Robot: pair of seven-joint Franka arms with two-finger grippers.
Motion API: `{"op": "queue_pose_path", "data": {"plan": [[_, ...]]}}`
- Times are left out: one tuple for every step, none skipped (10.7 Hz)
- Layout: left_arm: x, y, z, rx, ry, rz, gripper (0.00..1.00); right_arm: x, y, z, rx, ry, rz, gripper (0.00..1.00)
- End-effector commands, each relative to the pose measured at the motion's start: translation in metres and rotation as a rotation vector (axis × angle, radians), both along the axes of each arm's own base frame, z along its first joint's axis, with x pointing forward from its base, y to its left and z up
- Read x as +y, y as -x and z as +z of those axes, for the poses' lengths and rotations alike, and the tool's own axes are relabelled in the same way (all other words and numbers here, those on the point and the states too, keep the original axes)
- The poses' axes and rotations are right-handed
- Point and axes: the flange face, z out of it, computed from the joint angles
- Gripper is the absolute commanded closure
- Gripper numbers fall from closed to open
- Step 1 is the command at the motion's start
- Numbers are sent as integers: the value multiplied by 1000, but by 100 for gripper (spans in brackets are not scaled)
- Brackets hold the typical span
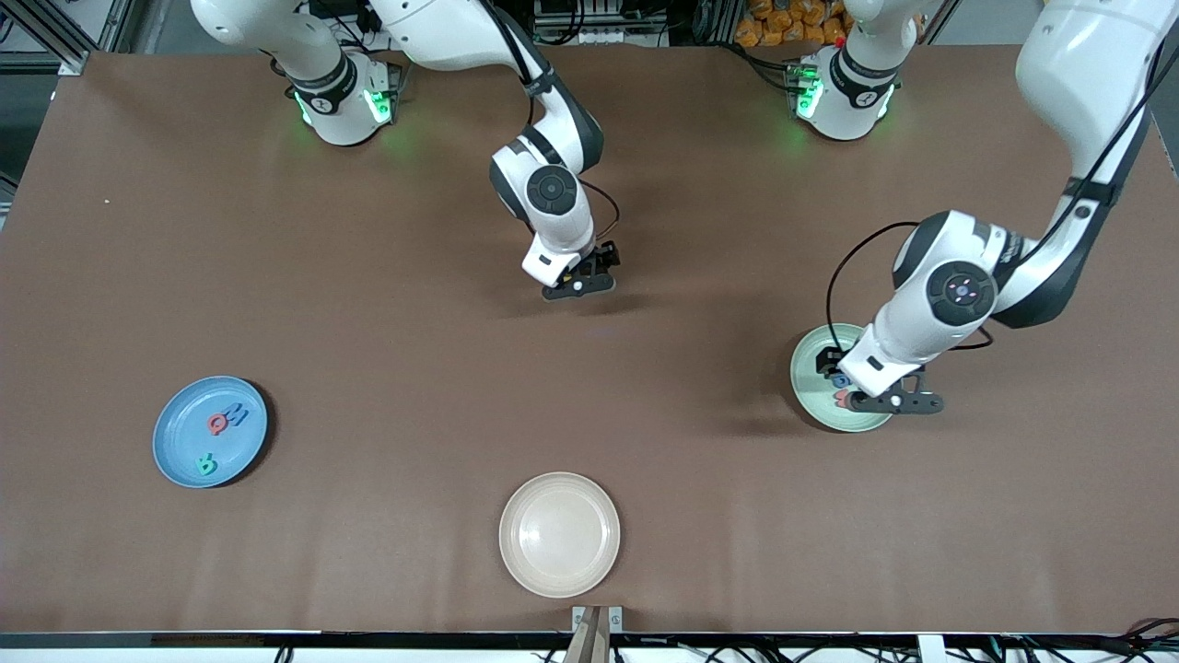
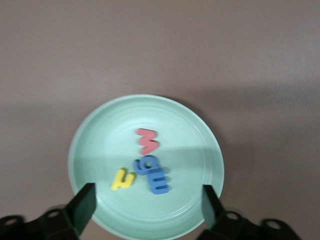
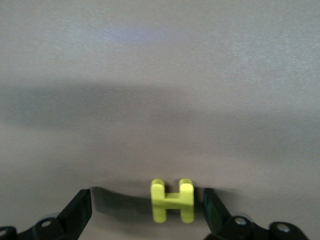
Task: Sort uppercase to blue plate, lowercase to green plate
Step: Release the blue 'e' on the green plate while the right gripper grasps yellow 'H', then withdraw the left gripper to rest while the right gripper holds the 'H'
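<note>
Brown tabletop (image 1: 387, 304), nothing fancy. Left gripper (image 2: 147, 200) hangs over the green plate (image 2: 100, 130), fingers (image 2: 82, 205) spread wide and holding nothing; red w (image 2: 147, 141), blue g (image 2: 141, 165), blue m (image 2: 159, 181) and the yellow hooked letter (image 2: 122, 179) lie in it. Right gripper (image 3: 147, 202) sits wide too, straddling the yellow H (image 3: 173, 200) mid-tabletop. Blue plate (image 1: 175, 433) has Q (image 1: 217, 424), M (image 1: 237, 415), a green hooked letter (image 1: 206, 464).

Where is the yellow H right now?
The yellow H lies on the bare brown table near its middle, right under the right gripper, between its open jaws. It is on no plate yet; the right wrist view shows it best.
</note>
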Motion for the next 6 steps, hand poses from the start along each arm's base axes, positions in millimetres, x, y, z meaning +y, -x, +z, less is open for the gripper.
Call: {"op": "queue_pose_path", "data": {"plan": [[11,-14,64,27,19,97,0,-20,2,2,-1,19,23,0],[17,-22,90,43,30,131,0,-21,3,1,2,22,24,0],[24,-29,113,42,26,151,0,-22,3,2,2,22,24,0],[30,-35,135,23,22,149,0,-21,3,6,0,18,24,0],[39,-43,154,-2,25,110,0,-21,4,9,4,18,26,0],[54,-48,167,-21,27,64,0,-19,4,18,1,11,30,0]]}}
